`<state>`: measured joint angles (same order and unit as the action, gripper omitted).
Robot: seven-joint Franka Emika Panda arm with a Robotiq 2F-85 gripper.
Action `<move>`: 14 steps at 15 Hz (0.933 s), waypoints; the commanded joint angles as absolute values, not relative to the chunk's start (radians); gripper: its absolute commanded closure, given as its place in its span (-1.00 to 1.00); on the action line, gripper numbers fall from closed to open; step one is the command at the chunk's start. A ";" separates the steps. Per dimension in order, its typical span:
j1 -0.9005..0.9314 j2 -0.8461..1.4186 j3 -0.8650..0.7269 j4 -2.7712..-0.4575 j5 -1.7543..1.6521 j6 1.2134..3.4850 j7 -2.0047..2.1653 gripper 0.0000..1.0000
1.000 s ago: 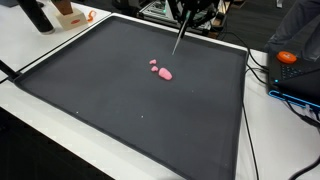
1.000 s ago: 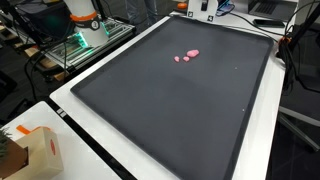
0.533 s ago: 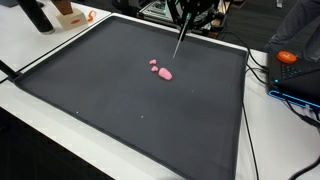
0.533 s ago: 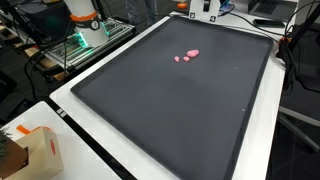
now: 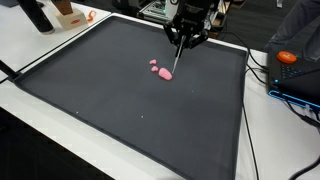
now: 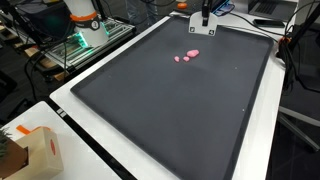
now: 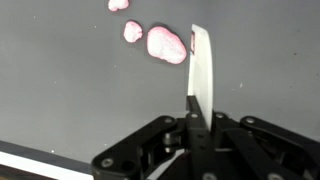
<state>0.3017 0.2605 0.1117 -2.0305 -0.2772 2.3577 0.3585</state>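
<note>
Wrist view: gripper (image 7: 192, 130) clenched on white blade (image 7: 203, 65); 3 pink lumps (image 7: 166, 45) just beside blade tip.

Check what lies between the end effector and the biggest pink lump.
In the wrist view, only the white blade that the shut end effector holds, its tip beside the biggest pink lump, over bare dark mat.

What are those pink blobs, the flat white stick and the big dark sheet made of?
Pink blobs: probably soft putty or dough; matte, lumpy, rounded.
Flat white stick: likely plastic; thin, smooth, evenly pale.
Big dark sheet: seemingly rubbery or fabric mat; dull, no glare.
</note>
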 commanded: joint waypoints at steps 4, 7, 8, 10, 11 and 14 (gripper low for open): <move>0.282 0.275 0.117 -2.109 -0.249 2.480 0.352 0.98; 0.280 0.282 0.113 -2.141 -0.240 2.517 0.360 0.98; 0.282 0.284 0.109 -2.150 -0.244 2.522 0.367 0.98; 0.280 0.290 0.106 -2.161 -0.234 2.532 0.374 0.98; 0.281 0.294 0.104 -2.161 -0.233 2.530 0.379 0.98; 0.281 0.309 0.098 -2.149 -0.224 2.515 0.381 0.98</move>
